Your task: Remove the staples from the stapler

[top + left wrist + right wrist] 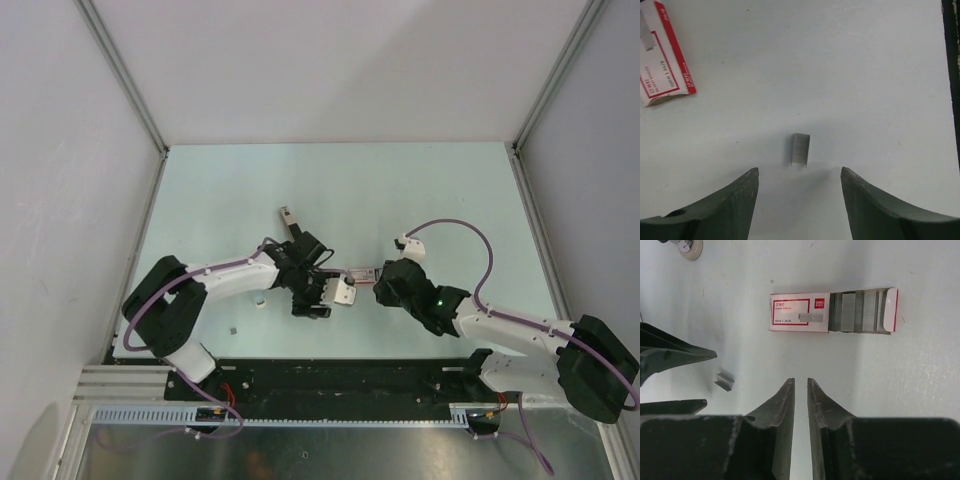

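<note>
Left gripper [799, 170] (jaws apart) low over staples [800, 149]

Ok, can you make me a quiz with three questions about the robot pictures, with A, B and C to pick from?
1. Where is the little staple strip?
A. stuck on the wall
B. lying on the table, between the fingers of the left end effector
C. on top of an arm

2. What colours is the small box?
A. blue and yellow
B. all green
C. red and white

3. How is the left end effector?
A. open, fingers wide apart
B. shut on the strip
C. shut on the box

Answers:
1 B: the strip sits on bare table in the gap between the fingers.
2 C: the box has red edges and print on white card.
3 A: both fingers stand clear of the strip.
</note>
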Controlling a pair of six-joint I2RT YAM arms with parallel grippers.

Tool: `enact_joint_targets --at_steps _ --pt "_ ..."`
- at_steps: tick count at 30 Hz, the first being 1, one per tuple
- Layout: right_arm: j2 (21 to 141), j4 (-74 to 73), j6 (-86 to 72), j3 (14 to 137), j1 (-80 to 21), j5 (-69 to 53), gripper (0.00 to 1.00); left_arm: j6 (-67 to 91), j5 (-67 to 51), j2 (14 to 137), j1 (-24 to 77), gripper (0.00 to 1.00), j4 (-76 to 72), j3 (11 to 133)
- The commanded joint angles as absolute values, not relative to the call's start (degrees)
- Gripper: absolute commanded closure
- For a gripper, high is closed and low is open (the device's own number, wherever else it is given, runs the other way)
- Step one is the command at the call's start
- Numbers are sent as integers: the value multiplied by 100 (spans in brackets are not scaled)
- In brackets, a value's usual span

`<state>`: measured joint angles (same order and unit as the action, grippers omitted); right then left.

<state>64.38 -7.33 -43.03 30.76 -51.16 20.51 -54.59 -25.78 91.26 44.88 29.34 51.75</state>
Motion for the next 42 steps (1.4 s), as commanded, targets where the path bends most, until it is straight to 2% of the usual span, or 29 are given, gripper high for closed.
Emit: enact_joint_targets --at_steps 1,12,16,27,35,39,42 --pt "6335 -534 -4298 3059 -5112 2134 79 -5824 -2798 9408 4517 28 2987 5401" --pt "6294 -525 -4298 3031 -5093 2120 80 -5726 -2784 9735 4766 31 2979 5714" --pt "6218 -527 -4318 2979 -5082 2127 80 -5721 -2705 9765 4846 34 2984 5699" --pt "6075 -502 -4350 2892 -5046 2136 81 -5578 -2362 9933 4881 63 2988 5662" --pt "6047 -525 -4364 2892 -5056 2157 82 -5311 -2306 10019 4891 89 2981 5780" --pt "5953 -550 -4336 2892 -5073 2207 83 -4849 -2242 9964 4875 98 2986 6058" --pt "5784 -535 -4276 2880 -5103 2259 83 -4315 -2184 9843 4793 100 2988 6517"
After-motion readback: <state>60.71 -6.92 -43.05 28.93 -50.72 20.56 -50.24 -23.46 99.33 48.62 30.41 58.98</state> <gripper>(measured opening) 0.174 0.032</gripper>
